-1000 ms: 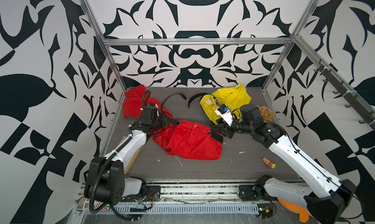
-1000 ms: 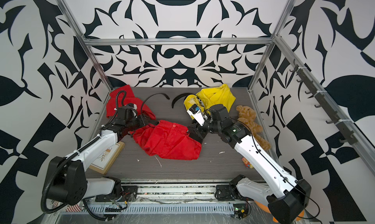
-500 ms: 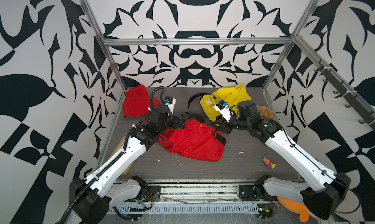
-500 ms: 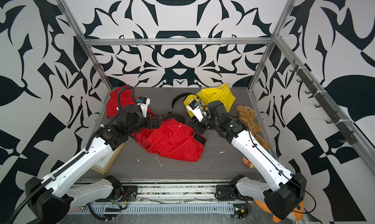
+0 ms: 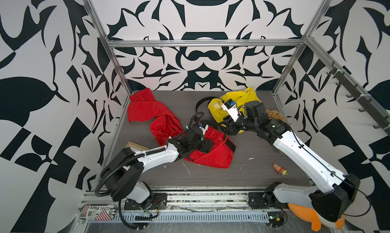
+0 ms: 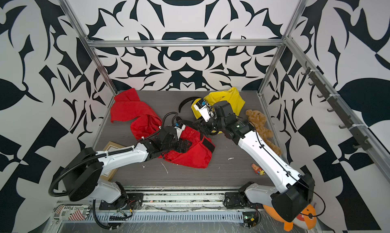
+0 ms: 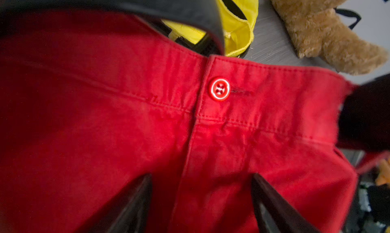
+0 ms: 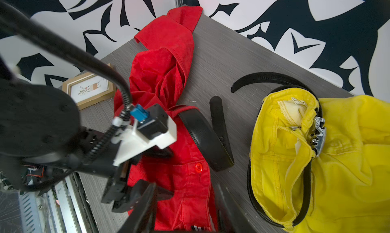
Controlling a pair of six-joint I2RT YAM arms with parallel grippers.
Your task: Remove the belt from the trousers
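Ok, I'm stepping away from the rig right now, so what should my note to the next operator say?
Left end effector: open, poised over the red trousers just below the waist button.
Right end effector: by the waistband near the belt; whether it grips anything is unclear.
Belt: free end lies beside the waistband, the rest runs around it.
Done: front of waistband bare. Left: draw the rest of the belt out of the trousers.

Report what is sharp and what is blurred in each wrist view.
Left wrist view: red button sharp, the fingers at the frame edge soft and dark. Right wrist view: yellow trousers and silver buckle crisp, the left arm's cable up close blurred.
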